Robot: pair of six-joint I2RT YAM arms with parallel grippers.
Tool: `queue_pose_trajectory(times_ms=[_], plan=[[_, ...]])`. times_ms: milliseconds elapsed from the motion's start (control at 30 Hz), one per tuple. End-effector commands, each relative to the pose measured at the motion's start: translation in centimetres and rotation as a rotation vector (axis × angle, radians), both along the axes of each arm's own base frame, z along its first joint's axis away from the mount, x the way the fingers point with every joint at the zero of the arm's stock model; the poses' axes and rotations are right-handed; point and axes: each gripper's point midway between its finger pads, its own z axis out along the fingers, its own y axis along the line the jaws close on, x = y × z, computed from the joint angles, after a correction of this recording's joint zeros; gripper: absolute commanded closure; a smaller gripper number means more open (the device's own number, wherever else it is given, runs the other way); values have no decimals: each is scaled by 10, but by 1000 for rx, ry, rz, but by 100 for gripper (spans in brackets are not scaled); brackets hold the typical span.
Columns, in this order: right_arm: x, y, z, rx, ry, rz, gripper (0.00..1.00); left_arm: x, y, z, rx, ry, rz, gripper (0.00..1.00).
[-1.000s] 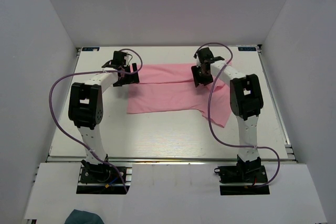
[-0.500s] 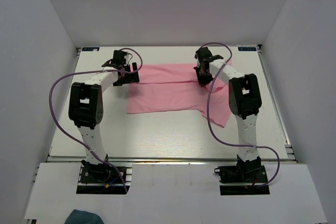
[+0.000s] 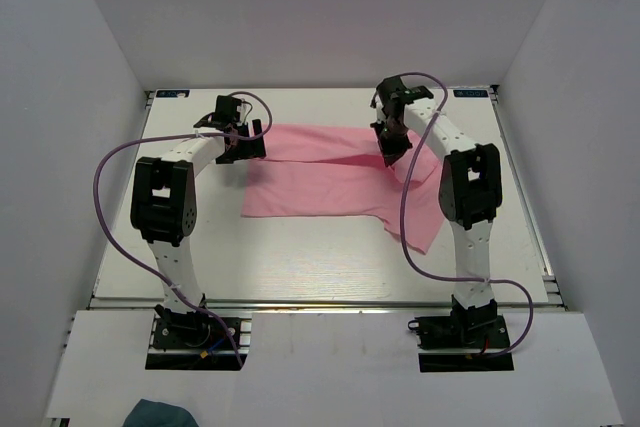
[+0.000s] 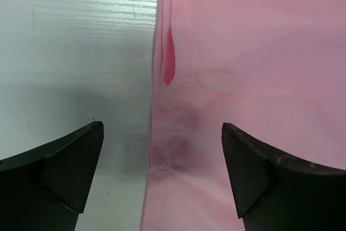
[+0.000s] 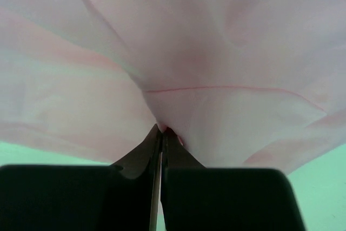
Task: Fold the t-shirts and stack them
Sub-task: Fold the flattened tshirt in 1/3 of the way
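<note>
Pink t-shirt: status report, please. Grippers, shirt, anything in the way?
Left gripper open, straddling pink t-shirt left edge. Right gripper shut on its fabric. Shirt spread on table. Dark teal cloth below the bases, not in the way.

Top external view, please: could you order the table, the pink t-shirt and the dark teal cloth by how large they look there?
1. table
2. pink t-shirt
3. dark teal cloth, cut off by the bottom edge of the picture, so only its visible part is ranked.
</note>
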Motion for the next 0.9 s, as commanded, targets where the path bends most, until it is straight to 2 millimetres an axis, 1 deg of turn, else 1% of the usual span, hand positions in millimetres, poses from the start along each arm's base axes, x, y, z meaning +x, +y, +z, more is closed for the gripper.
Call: queue_pose_trajectory(times_ms=[0,33,100,133,167,233,267,300,333,367,400,433,467,500,533,567,600,633,667,700,733,767,800,833,867], plan=[[-14,8,19,75,43,50,100,3,-2,12,-12,-31,-20,0],[-17,13,17,109,61,113,100,3,-2,12,-12,-31,-20,0],[-21,20,16,157,77,161,99,6,-2,15,-14,-40,-20,0],[-24,25,16,190,87,205,93,6,-2,15,-14,-40,-20,0],[-28,31,17,224,91,228,90,6,-2,15,-8,-41,-27,0],[-31,33,21,256,90,250,72,8,-4,14,-16,-40,-32,0],[-32,33,26,266,82,258,64,8,-4,14,-16,-40,-32,0],[-33,41,32,317,70,274,54,11,-4,18,-17,-51,-32,0],[-34,41,38,334,57,281,47,11,-4,18,-12,-51,-40,0],[-35,42,44,350,43,284,42,10,-5,14,-18,-41,-45,0],[-35,41,44,363,37,284,38,13,-6,17,-19,-50,-45,0],[-35,39,50,359,17,273,11,13,-6,17,-19,-50,-45,0],[-37,33,43,344,28,255,10,13,-7,17,-26,-49,-51,0],[-33,22,40,288,16,212,10,13,-7,17,-26,-49,-51,0],[-29,17,44,282,-4,171,10,13,-7,17,-21,-50,-58,0],[-33,4,33,235,12,114,10,16,-9,22,-30,-61,-64,0],[-30,0,44,237,-28,92,10,19,-10,26,-31,-72,-64,0],[-26,-5,45,234,-49,69,10,21,-11,29,-34,-81,-77,0],[-30,-17,34,216,-24,-16,10,23,-13,28,-42,-78,-83,0],[-23,-20,36,220,-58,-37,10,28,-15,35,-46,-98,-97,0],[-25,-29,41,218,-74,-68,10,30,-19,31,-60,-89,-108,0],[-22,-42,40,205,-84,-149,12,33,-20,31,-60,-93,-108,0],[-19,-47,41,210,-110,-179,14,39,-22,41,-65,-119,-126,0],[-23,-57,36,210,-98,-235,19,43,-30,39,-74,-125,-142,0],[-24,-62,33,214,-91,-282,23,47,-31,34,-73,-119,-142,0]])
